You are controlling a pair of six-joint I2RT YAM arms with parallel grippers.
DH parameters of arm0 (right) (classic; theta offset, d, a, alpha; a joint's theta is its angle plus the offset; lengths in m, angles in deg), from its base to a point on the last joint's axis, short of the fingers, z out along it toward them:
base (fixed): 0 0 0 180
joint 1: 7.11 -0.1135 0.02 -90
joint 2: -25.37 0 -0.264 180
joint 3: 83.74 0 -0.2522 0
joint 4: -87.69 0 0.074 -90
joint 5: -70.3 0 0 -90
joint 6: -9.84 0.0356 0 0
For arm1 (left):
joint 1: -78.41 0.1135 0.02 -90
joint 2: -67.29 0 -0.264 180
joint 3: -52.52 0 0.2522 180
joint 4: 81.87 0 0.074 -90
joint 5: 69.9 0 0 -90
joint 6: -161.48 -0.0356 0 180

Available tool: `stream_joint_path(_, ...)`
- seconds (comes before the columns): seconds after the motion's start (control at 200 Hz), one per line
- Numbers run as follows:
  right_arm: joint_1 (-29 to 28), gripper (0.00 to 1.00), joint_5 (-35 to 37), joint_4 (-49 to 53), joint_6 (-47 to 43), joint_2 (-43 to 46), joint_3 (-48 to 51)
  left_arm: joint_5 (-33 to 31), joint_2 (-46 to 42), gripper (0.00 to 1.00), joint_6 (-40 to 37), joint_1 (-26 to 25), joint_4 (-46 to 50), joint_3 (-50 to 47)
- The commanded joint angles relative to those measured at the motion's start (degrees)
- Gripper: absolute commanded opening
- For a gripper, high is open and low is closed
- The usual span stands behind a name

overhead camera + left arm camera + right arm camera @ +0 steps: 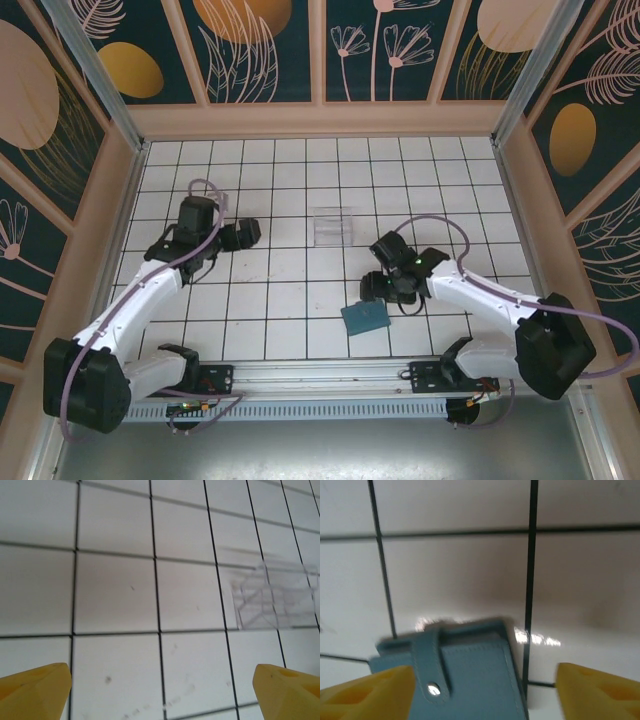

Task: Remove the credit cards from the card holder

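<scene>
Tiled table (300, 335). Left gripper (243, 235) at centre-left, jaws spread wide over bare tiles. Right gripper (373, 286) low, right of centre, jaws wide apart. Clear box (332, 226) mid-table, apart from both. Card holder (365, 318) flat on tiles near front edge, strap snapped shut, far end near right fingers (592, 690); contact unclear.

I read left arm (150, 290) reaching forward from its near-left base, wrist turned right. Left gripper (242, 235) points toward centre, yellow fingertips (35, 690) spread wide. Right arm (490, 300) stretches left along near side. Right gripper (375, 287) angled down, low, jaws well apart.
</scene>
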Motion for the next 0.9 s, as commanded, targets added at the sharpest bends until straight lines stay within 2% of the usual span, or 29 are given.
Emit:
stream_joint_path(0.0, -2.9, 0.86, -2.7, 1.8, 0.8, 2.0, 1.1, 2.3, -2.1, 0.94, 3.9, -0.9, -1.4, -2.4)
stream_joint_path(0.29, -7.4, 0.88, -5.4, -3.2, 4.5, 0.5, 3.5, 4.1, -3.3, 0.94, 5.3, -1.6, -2.3, -3.9)
stream_joint_path(0.53, -15.1, 0.88, -6.4, -2.1, 10.7, -0.6, 1.4, 4.2, -3.8, 0.94, 5.8, -2.0, -1.8, -4.9)
stream_joint_path(0.636, -19.4, 0.88, -7.3, -3.6, 12.4, -3.6, -1.0, 4.0, -4.1, 0.94, 5.8, -2.0, -1.5, -5.6)
stream_joint_path(0.776, -24.2, 0.88, -5.0, -3.6, 11.0, -10.9, -7.9, 4.0, -4.5, 0.94, 6.1, -2.0, -1.6, -6.3)
stream_joint_path(0.896, -26.9, 0.88, -0.4, 1.9, 9.4, -16.5, -14.7, 3.7, -4.7, 0.94, 6.1, -2.1, -1.0, -6.1)
